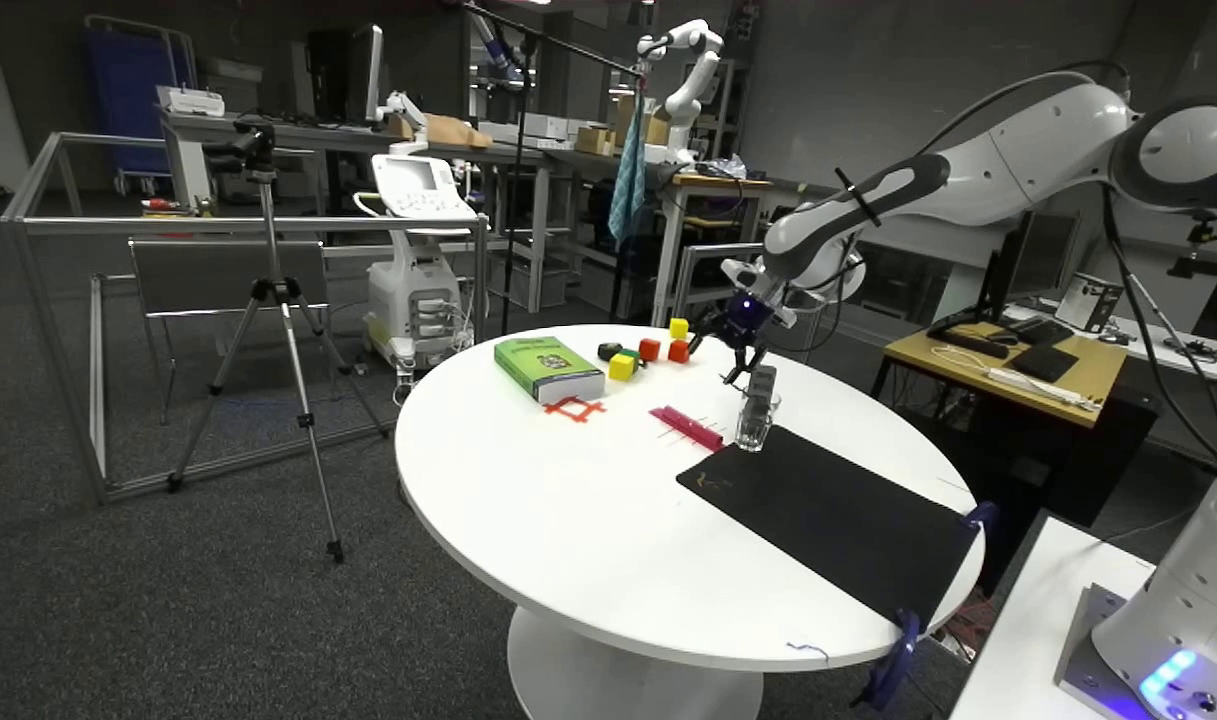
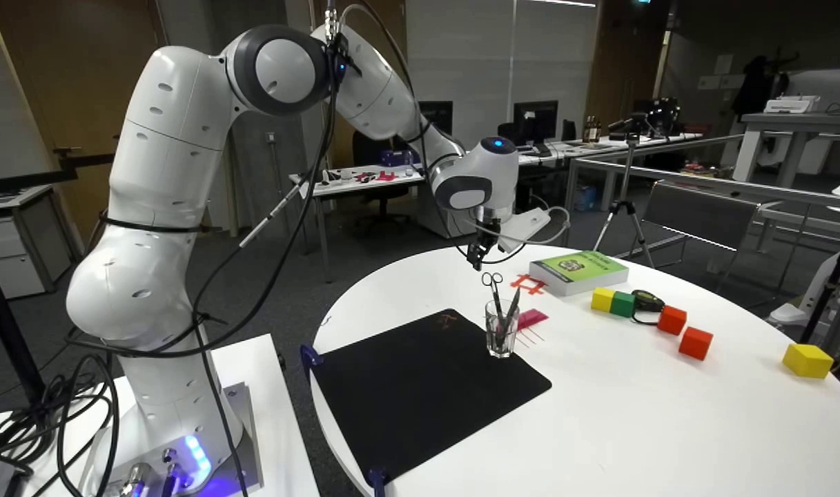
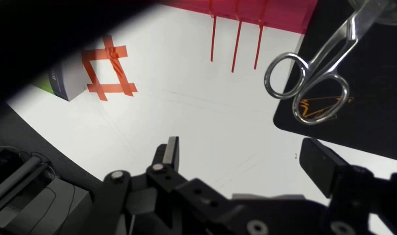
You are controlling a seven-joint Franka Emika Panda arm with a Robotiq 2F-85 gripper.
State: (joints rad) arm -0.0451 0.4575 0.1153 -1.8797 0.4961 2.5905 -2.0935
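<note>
Tool (image 3: 240, 150) released, empty, near scissors (image 3: 311, 68), not touching. Scissors probably light, stiff, slippery metal; best hold: across raised loops (image 3: 345, 89). Glass (image 2: 509, 338) around them likely fragile; avoid side load.

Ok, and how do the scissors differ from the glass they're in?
The scissors are opaque, shiny metal; the glass is see-through. The scissors lean slightly in an exterior view, while the glass stands upright. The scissors poke up past the top of the glass, which ends lower. What they share: neither is held, as the gripper is open.
</note>
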